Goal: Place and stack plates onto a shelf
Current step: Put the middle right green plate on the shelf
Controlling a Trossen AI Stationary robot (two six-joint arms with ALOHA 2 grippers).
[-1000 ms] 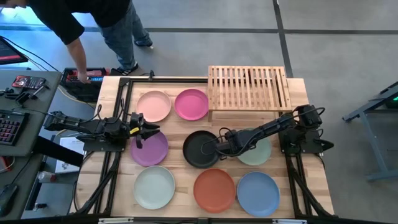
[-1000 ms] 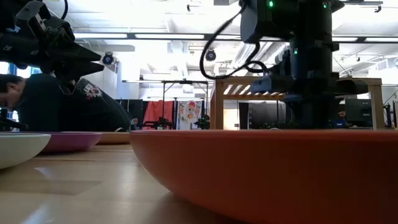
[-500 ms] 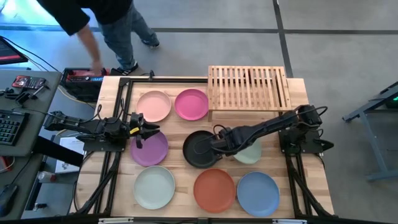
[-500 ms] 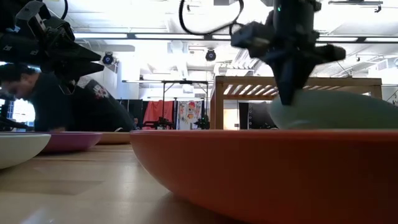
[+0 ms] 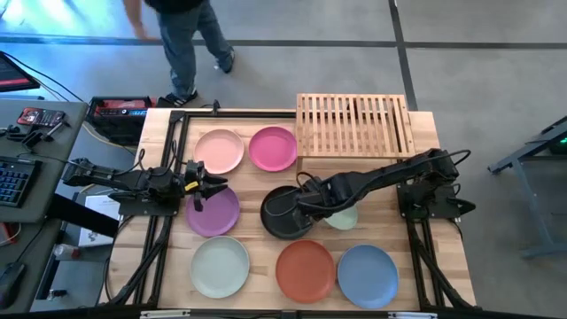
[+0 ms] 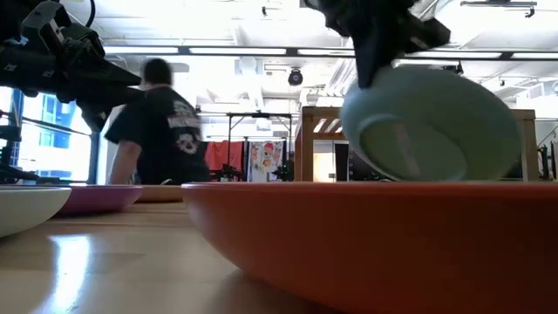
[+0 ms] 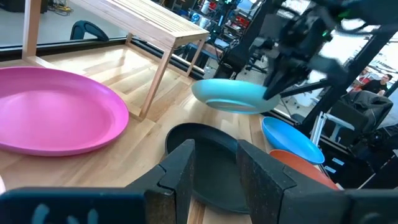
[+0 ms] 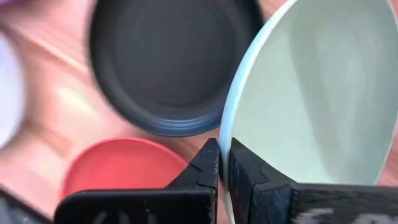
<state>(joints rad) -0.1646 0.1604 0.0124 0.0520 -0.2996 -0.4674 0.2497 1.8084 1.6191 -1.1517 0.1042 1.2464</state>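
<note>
My right gripper [image 5: 310, 206] is shut on the sage green plate [image 5: 342, 216], which hangs in the air beside the black plate [image 5: 283, 214]; the low view shows this green plate [image 6: 432, 126] tilted, underside toward the near edge. My left gripper [image 5: 205, 187] waits open above the far rim of the purple plate [image 5: 213, 213]. Pale pink [image 5: 219, 151], magenta [image 5: 273, 148], off-white [image 5: 220, 266], orange-red [image 5: 306, 270] and blue [image 5: 368, 276] plates lie flat on the table. The bamboo shelf [image 5: 354, 124] stands at the far edge. My right gripper pinches the green plate's rim [image 8: 227, 130] between its two fingers [image 8: 210, 163], one on the inner face and one on the underside. The fingers come from above, pointing down. The plate is lifted clear and hangs tilted below them.
The shelf top carries nothing. Black framing rails [image 5: 168, 177] run along the table's left and right sides. A person [image 5: 182, 27] walks beyond the far edge. A keyboard and tools lie on a side desk [image 5: 27, 142] to the left.
My right gripper has risen with the green plate and shifted slightly toward the table's left. The plate has come off the table and tipped from flat to steeply tilted. The person behind the table has straightened and moved along the far side.
</note>
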